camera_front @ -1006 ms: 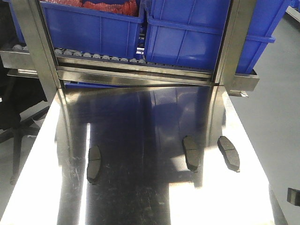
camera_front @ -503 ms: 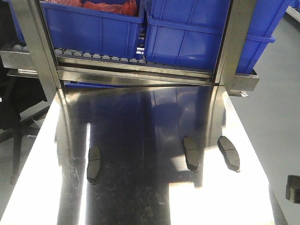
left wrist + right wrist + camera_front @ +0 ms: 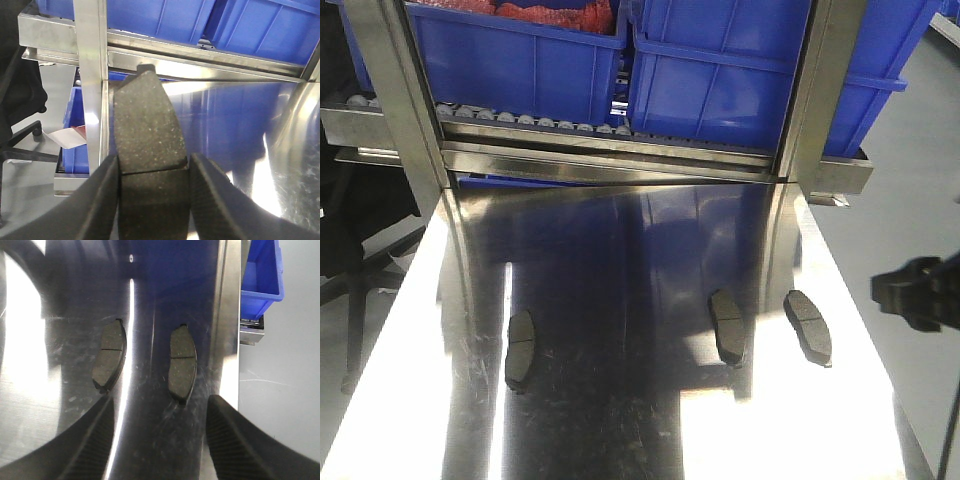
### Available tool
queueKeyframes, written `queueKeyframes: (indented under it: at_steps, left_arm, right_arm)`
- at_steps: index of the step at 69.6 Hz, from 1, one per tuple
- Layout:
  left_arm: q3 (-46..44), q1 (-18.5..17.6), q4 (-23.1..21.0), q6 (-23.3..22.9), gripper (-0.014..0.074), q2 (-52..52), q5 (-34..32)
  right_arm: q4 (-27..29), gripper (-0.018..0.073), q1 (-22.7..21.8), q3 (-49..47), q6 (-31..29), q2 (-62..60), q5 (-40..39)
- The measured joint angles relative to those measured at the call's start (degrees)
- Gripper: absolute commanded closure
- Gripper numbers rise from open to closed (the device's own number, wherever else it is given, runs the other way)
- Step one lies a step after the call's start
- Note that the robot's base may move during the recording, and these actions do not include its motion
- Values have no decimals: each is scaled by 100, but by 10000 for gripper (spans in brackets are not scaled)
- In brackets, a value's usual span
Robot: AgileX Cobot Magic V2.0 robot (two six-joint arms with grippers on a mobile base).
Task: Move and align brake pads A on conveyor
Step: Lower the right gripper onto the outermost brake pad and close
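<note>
Three dark grey brake pads lie on the shiny steel tabletop (image 3: 620,260): one at the left (image 3: 521,350), two at the right (image 3: 727,327) (image 3: 808,327). My right gripper (image 3: 920,295) hangs open at the table's right edge. In the right wrist view it (image 3: 157,440) is open and empty just short of the two right pads (image 3: 110,356) (image 3: 182,362). My left gripper (image 3: 152,200) is shut on a fourth brake pad (image 3: 147,130), which sticks out beyond the fingertips. The left gripper is outside the front view. The felt conveyor is out of view.
A steel roller track (image 3: 530,122) carries two blue bins (image 3: 520,60) (image 3: 740,80) at the table's far end. Steel posts (image 3: 405,100) (image 3: 815,90) stand at both far corners. A blue bin (image 3: 260,280) sits beyond the table's right edge. A dark chair (image 3: 350,220) is at the left.
My right gripper has come up from the lower right corner of the front view to beside the right-hand pads. The three pads on the table have not moved.
</note>
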Motion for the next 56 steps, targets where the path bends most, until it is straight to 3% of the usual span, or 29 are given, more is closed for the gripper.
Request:
queueKeyframes:
  at_steps: [7,14,24,56]
  left_arm:
    - [0,0,0,0,603,0,0]
    - [0,0,0,0,603,0,0]
    - [0,0,0,0,603,0,0]
    - [0,0,0,0,603,0,0]
  right_arm:
    - [-339,154,440,-350,234,546,-32]
    - [-1045,154,758,-697,1040,1249,-22]
    - [-1818,153,809,-1187,1803,2214,258]
    - [-2077,85,809,-2401,1678,4024,843]
